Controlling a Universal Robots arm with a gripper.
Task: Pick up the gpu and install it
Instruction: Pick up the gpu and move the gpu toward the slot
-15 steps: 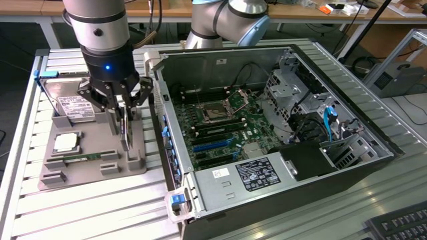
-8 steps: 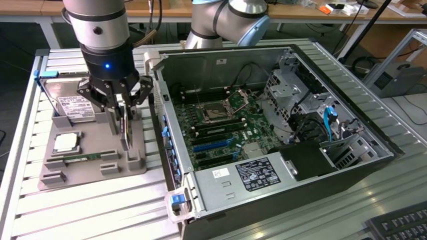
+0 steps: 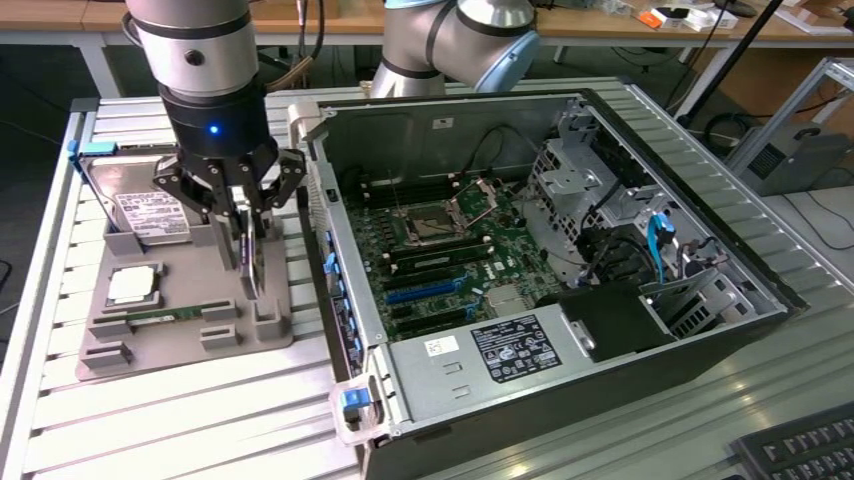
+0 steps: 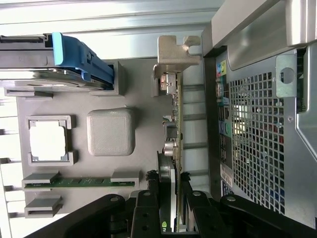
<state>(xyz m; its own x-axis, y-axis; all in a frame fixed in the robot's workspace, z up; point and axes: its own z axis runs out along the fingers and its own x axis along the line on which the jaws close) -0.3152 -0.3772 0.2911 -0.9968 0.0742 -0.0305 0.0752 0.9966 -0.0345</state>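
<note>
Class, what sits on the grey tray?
A hard drive, a processor chip, a memory stick and the upright gpu, clamped by the gripper. The gripper hides part of the hard drive.

Robotics lab: workbenches (image 3: 601,22), opened computer case (image 3: 731,228)

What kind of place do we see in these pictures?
Probably a robotics lab set up for computer assembly. An open computer case lies on a slatted metal table. Beside it, a robot gripper grips the gpu, which stands in a grey parts tray.
</note>
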